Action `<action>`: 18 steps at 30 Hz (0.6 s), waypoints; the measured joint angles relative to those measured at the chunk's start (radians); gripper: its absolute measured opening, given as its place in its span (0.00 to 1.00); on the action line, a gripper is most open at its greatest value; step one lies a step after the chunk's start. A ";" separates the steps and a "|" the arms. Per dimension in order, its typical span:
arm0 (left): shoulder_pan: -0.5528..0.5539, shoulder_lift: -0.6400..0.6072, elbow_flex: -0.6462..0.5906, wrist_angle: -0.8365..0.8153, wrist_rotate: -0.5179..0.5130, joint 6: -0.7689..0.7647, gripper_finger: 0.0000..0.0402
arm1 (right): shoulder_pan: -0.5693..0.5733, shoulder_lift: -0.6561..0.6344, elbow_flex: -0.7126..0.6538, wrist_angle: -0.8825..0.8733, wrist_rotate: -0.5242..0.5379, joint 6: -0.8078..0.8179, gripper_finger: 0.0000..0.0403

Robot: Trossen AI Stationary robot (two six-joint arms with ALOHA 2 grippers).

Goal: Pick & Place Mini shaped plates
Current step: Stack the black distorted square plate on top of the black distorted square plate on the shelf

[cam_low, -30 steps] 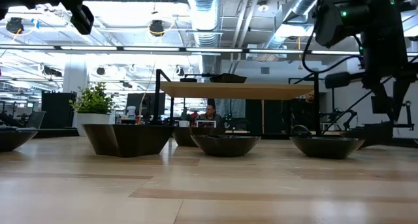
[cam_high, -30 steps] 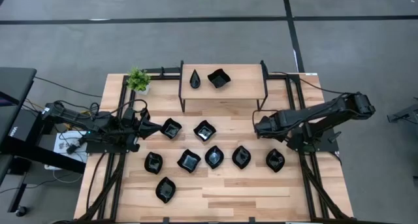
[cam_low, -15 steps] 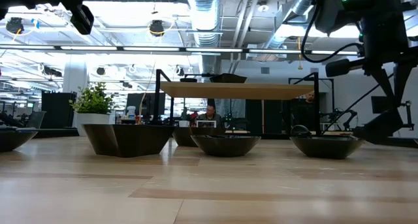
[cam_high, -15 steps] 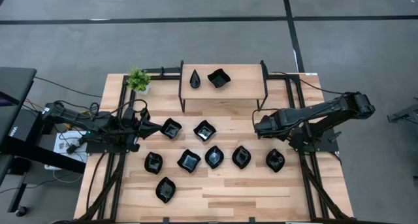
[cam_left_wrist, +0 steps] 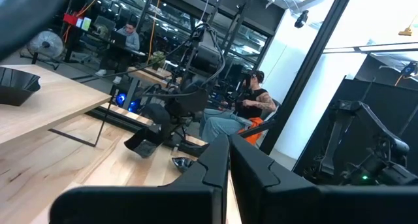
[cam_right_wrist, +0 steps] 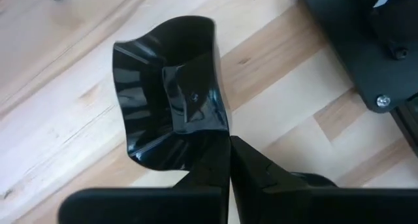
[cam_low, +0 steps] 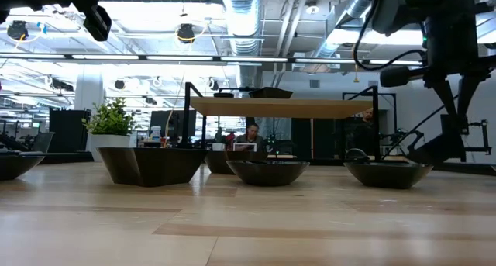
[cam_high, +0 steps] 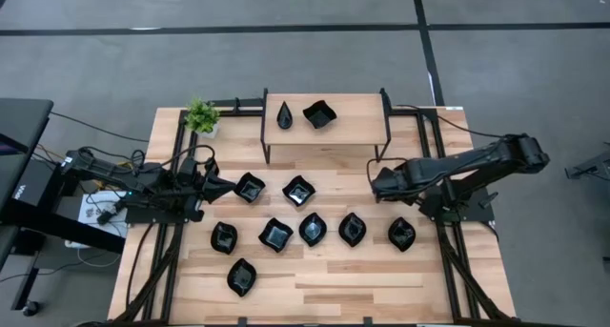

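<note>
R tool (cam_high: 374,183) clenched, holding a plate, above desk (cam_high: 334,279) right of centre. L tool (cam_high: 232,185) clenched beside far-left plate (cam_high: 250,187). Two plates on shelf (cam_high: 348,127), rest mid-desk.

A: The mini shaped plates (cam_high: 298,190) look glossy black, smooth, catching the light like glazed ware or plastic. The desk (cam_high: 334,284) is pale wood planks, matt, with visible grain.

B: The raised shelf (cam_high: 353,127) has the same wood on a dark metal frame. The fingers (cam_right_wrist: 215,178) look like matt black plastic.
</note>
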 joint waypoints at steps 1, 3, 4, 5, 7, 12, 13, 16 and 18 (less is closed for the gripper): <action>0.000 0.000 0.000 0.000 0.000 0.000 0.04 | 0.005 -0.006 0.002 0.001 0.001 -0.006 0.00; 0.000 0.000 0.000 0.000 0.000 0.000 0.04 | 0.019 -0.021 0.015 0.000 0.002 -0.014 0.00; 0.000 0.000 0.000 0.000 0.000 0.000 0.04 | 0.029 -0.029 0.022 -0.002 0.002 -0.015 0.00; 0.000 0.000 0.000 0.000 0.000 0.000 0.04 | 0.039 -0.037 0.030 -0.004 0.002 -0.015 0.00; 0.000 0.000 0.000 0.000 0.000 0.000 0.04 | 0.066 -0.053 0.048 -0.006 0.017 -0.016 0.00; 0.000 0.000 0.000 0.000 0.000 0.000 0.04 | 0.131 -0.085 0.117 -0.002 0.031 -0.072 0.00; 0.000 0.000 0.000 0.000 0.000 0.000 0.04 | 0.143 -0.088 0.136 0.001 0.037 -0.084 0.00; 0.000 0.000 0.000 0.000 0.000 0.000 0.04 | 0.180 -0.085 0.199 0.003 0.086 -0.094 0.00; 0.000 0.000 0.000 0.000 0.000 0.000 0.04 | 0.202 -0.084 0.239 0.005 0.151 -0.094 0.00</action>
